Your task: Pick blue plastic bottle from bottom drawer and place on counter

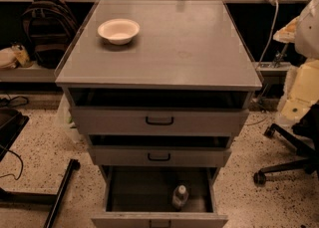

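Note:
The blue plastic bottle [180,196] is a small clear bottle with a white cap. It stands upright in the open bottom drawer [158,218], right of the middle and near the front panel. The counter [174,48] is the broad grey top of the cabinet above it. Pale parts of my arm [304,90] show at the right edge, level with the counter and well away from the bottle. My gripper is in view there.
A white bowl [118,31] sits at the counter's far left. Two shallower drawers with black handles [159,120] are pulled partly open above the bottom one. A chair base with castors [279,145] stands on the right and a black stand leg [60,192] on the left. A backpack [47,28] sits behind.

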{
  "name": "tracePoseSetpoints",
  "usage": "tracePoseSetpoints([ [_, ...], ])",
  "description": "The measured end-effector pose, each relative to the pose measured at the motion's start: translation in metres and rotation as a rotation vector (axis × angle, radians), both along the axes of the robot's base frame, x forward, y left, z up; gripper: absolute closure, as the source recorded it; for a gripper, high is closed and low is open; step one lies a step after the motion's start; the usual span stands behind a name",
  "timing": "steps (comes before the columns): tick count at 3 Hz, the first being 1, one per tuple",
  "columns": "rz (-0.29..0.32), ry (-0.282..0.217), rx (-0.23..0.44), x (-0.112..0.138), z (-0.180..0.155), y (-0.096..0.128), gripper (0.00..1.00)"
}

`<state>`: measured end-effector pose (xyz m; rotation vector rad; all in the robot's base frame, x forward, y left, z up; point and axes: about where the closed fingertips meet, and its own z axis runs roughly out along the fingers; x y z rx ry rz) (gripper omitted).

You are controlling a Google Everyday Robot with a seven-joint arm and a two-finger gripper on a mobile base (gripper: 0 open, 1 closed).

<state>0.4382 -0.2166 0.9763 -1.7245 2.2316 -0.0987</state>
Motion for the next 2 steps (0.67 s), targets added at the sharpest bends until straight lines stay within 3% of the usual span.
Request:
tracePoseSetpoints([
  [1, 0.0, 0.0, 0.0, 0.0, 0.0, 0.0, 0.0],
  [2, 0.0, 0.0, 0.0, 0.0, -0.0001, 0.0, 0.19],
])
